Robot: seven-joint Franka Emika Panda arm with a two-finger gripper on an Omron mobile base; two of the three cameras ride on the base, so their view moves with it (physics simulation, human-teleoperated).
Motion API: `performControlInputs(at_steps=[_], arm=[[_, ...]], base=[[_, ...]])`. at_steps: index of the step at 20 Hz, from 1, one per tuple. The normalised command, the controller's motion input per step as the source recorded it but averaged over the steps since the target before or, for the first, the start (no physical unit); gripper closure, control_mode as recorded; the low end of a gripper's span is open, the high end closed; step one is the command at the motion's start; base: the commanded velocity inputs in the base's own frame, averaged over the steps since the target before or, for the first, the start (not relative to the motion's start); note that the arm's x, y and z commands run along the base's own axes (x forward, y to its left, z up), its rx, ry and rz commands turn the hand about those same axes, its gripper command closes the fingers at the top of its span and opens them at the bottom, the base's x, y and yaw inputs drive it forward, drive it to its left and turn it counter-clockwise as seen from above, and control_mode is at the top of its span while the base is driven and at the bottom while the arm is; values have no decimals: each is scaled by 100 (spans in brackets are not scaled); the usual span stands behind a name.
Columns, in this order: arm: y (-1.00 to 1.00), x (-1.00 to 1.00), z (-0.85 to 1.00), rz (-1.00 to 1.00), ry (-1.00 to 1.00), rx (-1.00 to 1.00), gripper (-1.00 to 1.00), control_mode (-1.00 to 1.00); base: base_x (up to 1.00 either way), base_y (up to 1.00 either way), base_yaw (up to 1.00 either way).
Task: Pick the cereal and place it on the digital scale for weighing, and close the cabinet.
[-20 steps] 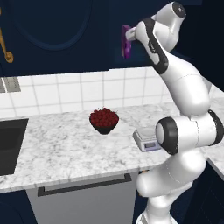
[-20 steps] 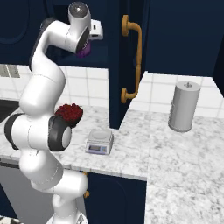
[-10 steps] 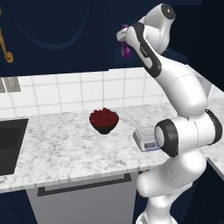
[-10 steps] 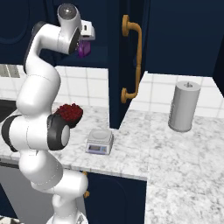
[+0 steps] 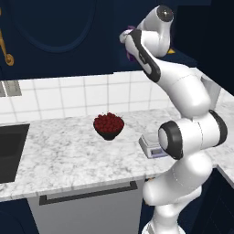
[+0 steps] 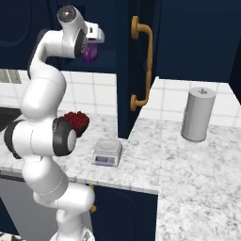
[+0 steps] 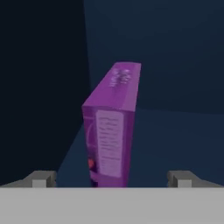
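A: Since the earlier frames our upper arm has swung toward the open cabinet [image 6: 123, 66], and the claw [image 7: 111, 178] has closed in on the cereal [image 7: 111, 127] where it stands on the shelf inside.

B: How do the jaws stand?

A: Wide open. In the hand view the two fingertips [image 7: 41, 178] flank the purple box with a clear gap on each side, so we hold nothing yet. We judge the hand is lined up like this so the narrow faces of the box fall between the pads.

B: And the box itself?

A: Upright, its narrow side toward us, up in the dark cabinet above the table [image 5: 68, 155]. From the right base view the cereal [image 6: 90, 52] shows just beyond the wrist.

B: Where does it go?

A: The digital scale [image 6: 107, 151] sits near the table's front edge, platform bare, close beside our lower arm; the bowl of red fruit [image 5: 109, 125] is set apart to its left. That seems enough room to set the box down, though our own elbow crowds the way.

B: Any edges to mind?

A: The open cabinet door, with its gold handle [image 6: 143, 66], stands out just right of the scale, and the grey canister [image 6: 198, 114] is well apart on the far side. We would back the box straight out before lowering it
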Motion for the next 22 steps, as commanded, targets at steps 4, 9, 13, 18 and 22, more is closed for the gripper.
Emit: performControlInputs(at_steps=[4, 9, 13, 18, 22], arm=[[-2, 21, 0, -1, 0, 0, -100, -100], [-1, 33, -2, 0, 0, 0, -100, -100], [0, 37, -5, 0, 0, 0, -100, -100], [0, 16, -1, 0, 0, 0, 100, -100], [0, 10, -11, 0, -1, 0, 100, -100]], base=[[0, 0, 0], [0, 0, 0], [0, 0, 0], [0, 0, 0], [0, 0, 0]])
